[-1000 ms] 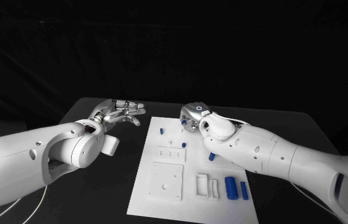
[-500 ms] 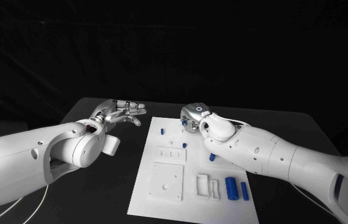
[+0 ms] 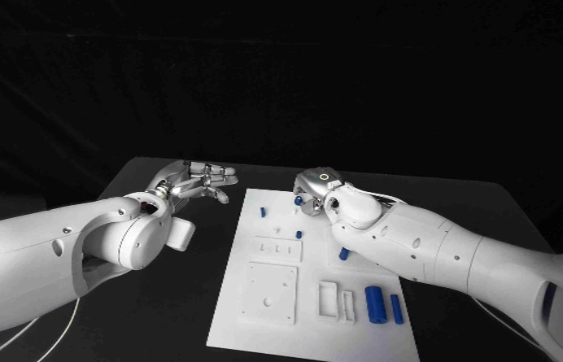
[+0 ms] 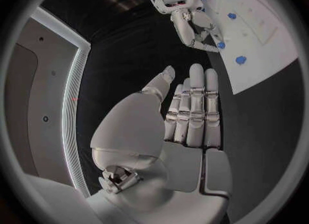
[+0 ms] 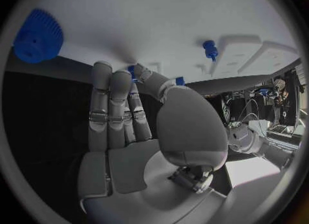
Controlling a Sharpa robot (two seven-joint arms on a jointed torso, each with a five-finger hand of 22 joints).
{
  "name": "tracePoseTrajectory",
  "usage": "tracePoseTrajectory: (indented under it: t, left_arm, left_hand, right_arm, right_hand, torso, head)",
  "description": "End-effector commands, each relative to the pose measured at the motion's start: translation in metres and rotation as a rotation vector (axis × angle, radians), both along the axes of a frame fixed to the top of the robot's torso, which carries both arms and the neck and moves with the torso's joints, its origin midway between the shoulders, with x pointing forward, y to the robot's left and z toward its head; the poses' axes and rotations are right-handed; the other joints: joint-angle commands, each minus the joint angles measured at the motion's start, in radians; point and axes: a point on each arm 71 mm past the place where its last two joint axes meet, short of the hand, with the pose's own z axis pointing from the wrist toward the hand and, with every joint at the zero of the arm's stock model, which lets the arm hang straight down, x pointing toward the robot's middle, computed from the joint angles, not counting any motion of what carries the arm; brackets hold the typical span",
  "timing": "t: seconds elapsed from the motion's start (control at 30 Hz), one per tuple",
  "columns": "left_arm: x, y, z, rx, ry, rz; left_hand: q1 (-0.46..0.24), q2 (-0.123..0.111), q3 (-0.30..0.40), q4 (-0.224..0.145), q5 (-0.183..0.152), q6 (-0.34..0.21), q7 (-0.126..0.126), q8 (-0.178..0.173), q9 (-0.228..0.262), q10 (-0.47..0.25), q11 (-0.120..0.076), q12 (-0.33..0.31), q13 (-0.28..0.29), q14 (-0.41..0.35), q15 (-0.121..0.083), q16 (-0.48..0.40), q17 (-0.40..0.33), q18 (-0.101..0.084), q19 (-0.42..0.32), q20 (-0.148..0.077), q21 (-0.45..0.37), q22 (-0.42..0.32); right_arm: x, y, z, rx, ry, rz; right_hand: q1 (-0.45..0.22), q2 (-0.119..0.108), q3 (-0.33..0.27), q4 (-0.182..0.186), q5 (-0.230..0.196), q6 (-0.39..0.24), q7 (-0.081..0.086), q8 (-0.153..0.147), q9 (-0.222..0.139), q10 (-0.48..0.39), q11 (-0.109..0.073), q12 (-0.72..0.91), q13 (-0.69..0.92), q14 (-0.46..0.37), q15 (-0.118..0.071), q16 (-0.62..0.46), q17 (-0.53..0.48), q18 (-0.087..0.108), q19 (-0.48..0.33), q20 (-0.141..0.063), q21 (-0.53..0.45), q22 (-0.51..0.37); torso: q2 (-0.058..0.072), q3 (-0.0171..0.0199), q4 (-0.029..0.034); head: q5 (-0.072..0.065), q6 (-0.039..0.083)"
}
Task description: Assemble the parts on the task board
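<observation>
The white task board (image 3: pixel 270 297) lies lengthwise in the middle of the table. My right hand (image 3: pixel 312 189) is low over its far end and is opening to let go of a small blue part (image 3: pixel 299 202) between thumb and fingertips; the same part (image 5: pixel 132 71) touches the board surface (image 5: pixel 161 13) and also appears in the left wrist view (image 4: pixel 221 44). A blue gear (image 5: pixel 37 36) lies on the board near that hand. My left hand (image 3: pixel 195 179) hovers left of the board's far end, fingers straight and apart (image 4: pixel 193 105), holding nothing.
A blue peg (image 3: pixel 262 212), another small piece (image 3: pixel 298 234) and a third (image 3: pixel 342 254) stand along the board. Two blue cylinders (image 3: pixel 374 303) lie at its near right. White raised blocks (image 3: pixel 270 294) occupy the near half. Black table (image 3: pixel 164 297) lies on the left.
My right hand has tipped and shifted slightly at the board's far end, starting to let go of the small blue part at its fingertips. The left hand has barely moved.
</observation>
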Motion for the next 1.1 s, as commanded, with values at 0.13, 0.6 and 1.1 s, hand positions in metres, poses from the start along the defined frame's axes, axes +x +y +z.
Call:
tracePoseTrajectory:
  t: [0.13, 0.6, 1.1]
  left_arm:
    - [0.0, -0.002, 0.002, 0.0, -0.006, -0.011]
    - [0.002, 0.008, 0.004, -0.002, -0.024, 0.001]
    - [0.003, 0.016, 0.006, 0.006, -0.042, -0.002]
  left_hand:
    - [0.005, -0.004, -0.006, 0.001, 0.004, -0.006, -0.002, -0.001, 0.001, -0.009, -0.001, -0.003, 0.001, -0.005, -0.002, 0.0, -0.001, 0.021, -0.006, 0.004, 0.002, -0.002]
    - [0.006, -0.006, -0.01, 0.0, 0.004, -0.009, -0.002, -0.001, 0.001, -0.001, -0.002, -0.002, 0.002, -0.007, -0.002, -0.002, -0.002, 0.02, -0.009, 0.005, 0.001, -0.004]
    - [0.005, -0.008, -0.007, -0.003, 0.004, -0.018, -0.002, -0.002, 0.001, 0.041, -0.013, -0.002, 0.002, -0.009, -0.006, -0.002, -0.002, 0.014, -0.013, 0.001, 0.002, -0.006]
  right_arm:
    - [-0.001, 0.001, 0.0, 0.005, 0.013, 0.006]
    - [-0.013, -0.034, 0.032, 0.157, -0.039, -0.013]
    - [-0.02, -0.116, 0.057, 0.239, 0.19, -0.133]
  right_hand:
    - [0.006, -0.002, -0.006, 0.002, -0.003, -0.007, 0.002, 0.003, -0.001, -0.006, 0.002, 0.002, -0.001, 0.002, 0.006, -0.004, -0.003, 0.012, 0.037, 0.006, -0.005, -0.002]
    - [-0.03, -0.034, -0.115, 0.051, -0.012, -0.076, -0.012, 0.004, -0.001, 0.063, -0.006, 0.002, 0.0, 0.003, 0.003, -0.004, -0.01, 0.015, 0.042, 0.006, -0.013, -0.026]
    - [0.021, -0.001, -0.408, 0.119, 0.117, -0.089, 0.004, 0.004, 0.003, 0.086, -0.084, 0.867, 0.916, -0.032, -0.052, 0.142, 0.255, -0.047, 0.042, -0.052, 0.341, 0.185]
  torso:
    - [0.0, 0.0005, -0.0001]
    - [0.002, 0.005, -0.0166]
    - [0.01, 0.0248, -0.0474]
  head:
    - [0.0, 0.001]
    - [0.001, 0.019]
    - [0.001, 0.04]
